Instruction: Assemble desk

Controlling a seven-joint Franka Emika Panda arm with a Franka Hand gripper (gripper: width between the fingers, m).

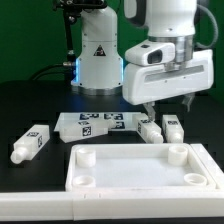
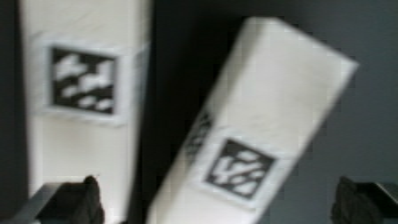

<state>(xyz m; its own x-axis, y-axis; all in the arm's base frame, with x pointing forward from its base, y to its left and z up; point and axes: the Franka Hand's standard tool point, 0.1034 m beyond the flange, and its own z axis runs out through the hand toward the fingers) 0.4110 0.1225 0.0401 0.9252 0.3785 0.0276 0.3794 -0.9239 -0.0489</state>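
Observation:
The desk's large white rimmed panel (image 1: 130,168) lies at the front of the black table, with round holes at its corners. Two white square-section legs with black-and-white tags (image 1: 150,127) (image 1: 173,125) lie just behind its far right corner. My gripper (image 1: 168,107) hangs open directly above them, holding nothing. In the wrist view the tilted leg (image 2: 249,130) lies between my dark fingertips (image 2: 71,200), and the other leg (image 2: 80,100) lies straight beside it, over one fingertip. Two more legs (image 1: 30,143) lie at the exterior view's left.
The marker board (image 1: 95,123) lies flat behind the panel, between the two groups of legs. The arm's white base (image 1: 97,55) stands at the back centre. A green backdrop closes off the rear.

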